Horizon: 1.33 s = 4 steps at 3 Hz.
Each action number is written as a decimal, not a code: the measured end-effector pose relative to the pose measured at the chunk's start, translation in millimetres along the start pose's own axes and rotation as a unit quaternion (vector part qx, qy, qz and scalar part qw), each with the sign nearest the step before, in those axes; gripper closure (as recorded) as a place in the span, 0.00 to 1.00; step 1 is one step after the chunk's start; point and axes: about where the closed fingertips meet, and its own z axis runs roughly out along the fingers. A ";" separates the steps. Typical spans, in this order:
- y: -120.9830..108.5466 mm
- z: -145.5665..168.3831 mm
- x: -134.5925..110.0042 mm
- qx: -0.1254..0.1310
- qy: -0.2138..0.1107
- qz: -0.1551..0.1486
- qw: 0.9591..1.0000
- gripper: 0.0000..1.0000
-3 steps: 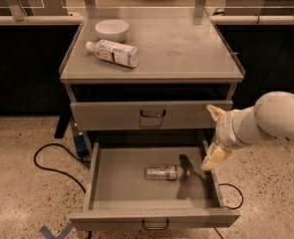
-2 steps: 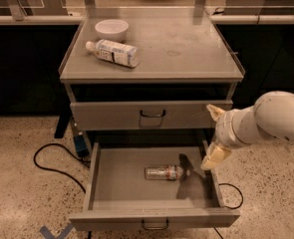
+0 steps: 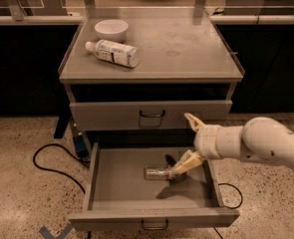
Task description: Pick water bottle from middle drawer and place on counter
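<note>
Counter (image 3: 186,49) with bowl (image 3: 111,29), opaque bottle (image 3: 112,53)

Two bottles on show: one water bottle (image 3: 159,173) in the open middle drawer (image 3: 131,180) and one larger bottle (image 3: 111,53) up on the single counter (image 3: 186,44). One white bowl (image 3: 111,30). Two drawers were counted, including the shut drawer (image 3: 111,114). One gripper (image 3: 189,142) was over the open drawer's right side, its two fingers (image 3: 185,163) spread apart. Floor cables (image 3: 49,159): two, possibly one.

Water bottle (image 3: 158,173) clear plastic; middle drawer (image 3: 120,180) matt grey metal; end effector (image 3: 181,143) above it, probably smooth plastic.
</note>
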 end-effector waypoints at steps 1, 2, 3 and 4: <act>23.1 37.2 -27.5 -0.028 -0.065 0.019 0.997 0.00; 23.2 37.3 -27.5 -0.029 -0.065 0.020 0.997 0.00; 24.8 44.7 -24.9 -0.030 -0.010 0.007 0.999 0.00; 22.5 38.3 -6.5 0.002 0.096 -0.050 0.994 0.00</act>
